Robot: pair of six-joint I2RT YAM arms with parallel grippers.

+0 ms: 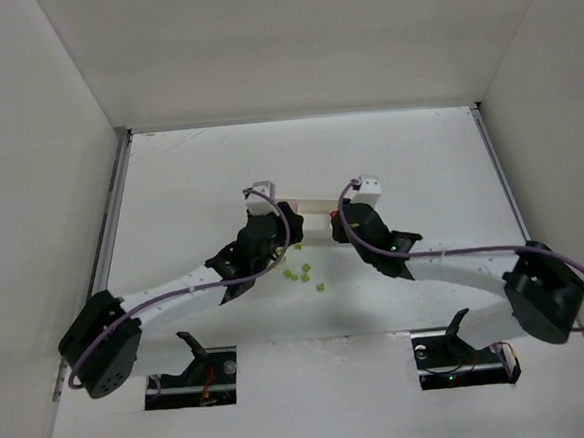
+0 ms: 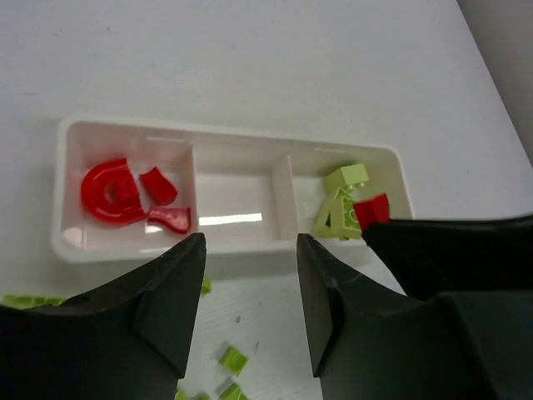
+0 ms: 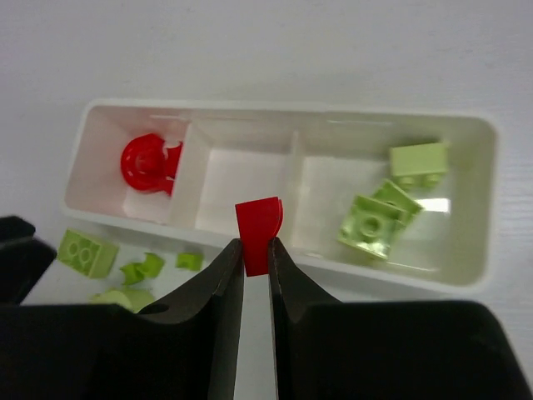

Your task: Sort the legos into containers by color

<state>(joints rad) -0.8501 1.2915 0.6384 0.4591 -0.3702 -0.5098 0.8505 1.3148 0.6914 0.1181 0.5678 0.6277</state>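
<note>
Your right gripper (image 3: 255, 250) pinches a red brick (image 3: 259, 227) tight above the tray (image 3: 283, 112) at the desk's middle, ready to join the other red pieces (image 3: 146, 162). Your left gripper (image 2: 246, 279) gapes wide, empty. Loose green bricks (image 1: 304, 274) wait toward the near edge.

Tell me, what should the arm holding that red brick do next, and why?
Probably shift the red brick sideways over the end compartment holding the red pieces, then release. The right gripper pinches it near the middle compartment, and green bricks lie in the opposite end.
</note>
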